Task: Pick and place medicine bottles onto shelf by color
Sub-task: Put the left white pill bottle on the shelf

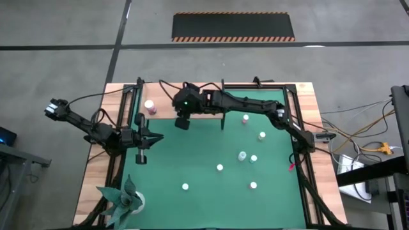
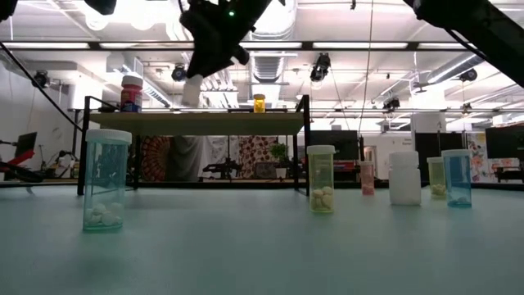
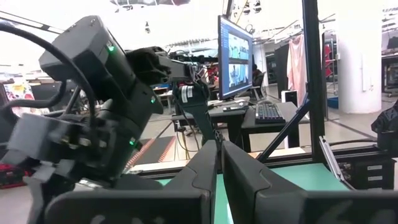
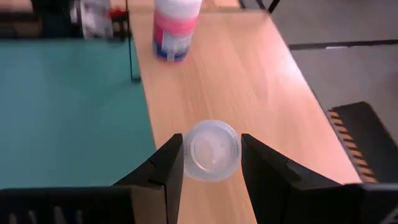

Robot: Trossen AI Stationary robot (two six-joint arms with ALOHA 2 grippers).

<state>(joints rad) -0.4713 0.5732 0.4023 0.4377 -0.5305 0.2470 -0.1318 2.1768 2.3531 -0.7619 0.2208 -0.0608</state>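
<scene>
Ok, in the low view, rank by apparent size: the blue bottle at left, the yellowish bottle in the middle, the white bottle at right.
1. Blue bottle, though it may just be nearest the camera.
2. Yellowish bottle.
3. White bottle, close to the yellowish one, so that order is unsure.

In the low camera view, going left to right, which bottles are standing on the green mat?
Pale blue clear bottle with white pills → pale green clear bottle with white pills → small pink bottle farther back → white opaque bottle → pale green bottle, partly overlapped by a blue clear bottle.
</scene>
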